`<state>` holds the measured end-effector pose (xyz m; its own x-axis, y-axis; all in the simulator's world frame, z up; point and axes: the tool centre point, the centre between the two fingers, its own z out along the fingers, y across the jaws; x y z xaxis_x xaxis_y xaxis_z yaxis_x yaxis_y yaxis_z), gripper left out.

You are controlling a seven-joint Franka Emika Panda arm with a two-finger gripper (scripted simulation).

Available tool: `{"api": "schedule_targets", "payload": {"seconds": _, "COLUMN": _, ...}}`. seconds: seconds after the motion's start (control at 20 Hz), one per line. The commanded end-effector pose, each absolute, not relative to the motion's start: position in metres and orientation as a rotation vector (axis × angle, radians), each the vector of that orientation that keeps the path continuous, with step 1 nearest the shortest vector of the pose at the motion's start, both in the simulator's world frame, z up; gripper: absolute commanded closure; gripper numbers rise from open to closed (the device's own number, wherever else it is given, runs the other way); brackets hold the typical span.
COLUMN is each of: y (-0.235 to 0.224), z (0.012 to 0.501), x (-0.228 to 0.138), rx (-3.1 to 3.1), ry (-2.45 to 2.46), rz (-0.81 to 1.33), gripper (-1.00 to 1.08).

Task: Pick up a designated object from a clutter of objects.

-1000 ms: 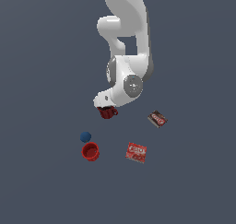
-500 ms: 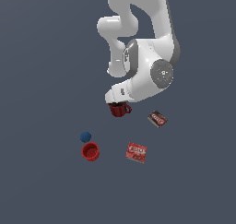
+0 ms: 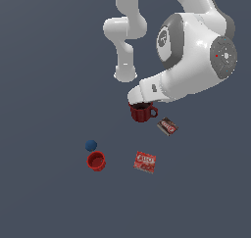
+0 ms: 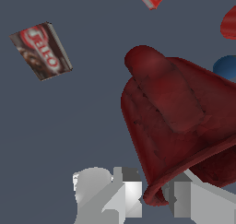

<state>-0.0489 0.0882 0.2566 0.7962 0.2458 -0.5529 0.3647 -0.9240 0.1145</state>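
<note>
I've got the gripper (image 4: 152, 197) pinched on the rim of the dark red ribbed mug with the loop handle (image 3: 142, 111), hanging under the wrist apparently clear of the floor, well apart from the bright red handleless cup (image 3: 96, 160), small blue ball (image 3: 90, 145) and flat red packet (image 3: 145, 162), so lifting shouldn't disturb them.

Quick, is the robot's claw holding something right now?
Gripper: closed on the rim of the dark red ribbed mug with a loop handle, holding it.
</note>
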Motion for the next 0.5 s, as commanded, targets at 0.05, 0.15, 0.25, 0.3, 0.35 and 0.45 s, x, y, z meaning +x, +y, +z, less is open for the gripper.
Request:
{"api": "schedule_targets", "payload": {"seconds": 0.05, "y": 0.106, "z": 0.278, "x": -0.038, "rx": 2.771, "ry": 0.476, "rz": -0.807, "gripper": 1.08}}
{"api": "schedule_targets", "payload": {"seconds": 0.15, "y": 0.115, "z": 0.288, "x": -0.033, "rx": 2.770, "ry": 0.475, "rz": -0.808, "gripper": 1.08}}
{"api": "schedule_targets", "payload": {"seconds": 0.25, "y": 0.123, "z": 0.298, "x": -0.027, "rx": 2.770, "ry": 0.475, "rz": -0.808, "gripper": 1.08}}
{"api": "schedule_targets", "payload": {"seconds": 0.3, "y": 0.127, "z": 0.302, "x": -0.025, "rx": 2.770, "ry": 0.475, "rz": -0.808, "gripper": 1.08}}
{"api": "schedule_targets", "payload": {"seconds": 0.35, "y": 0.131, "z": 0.307, "x": -0.022, "rx": 2.770, "ry": 0.475, "rz": -0.808, "gripper": 1.08}}
{"api": "schedule_targets", "payload": {"seconds": 0.45, "y": 0.139, "z": 0.315, "x": -0.018, "rx": 2.770, "ry": 0.475, "rz": -0.808, "gripper": 1.08}}
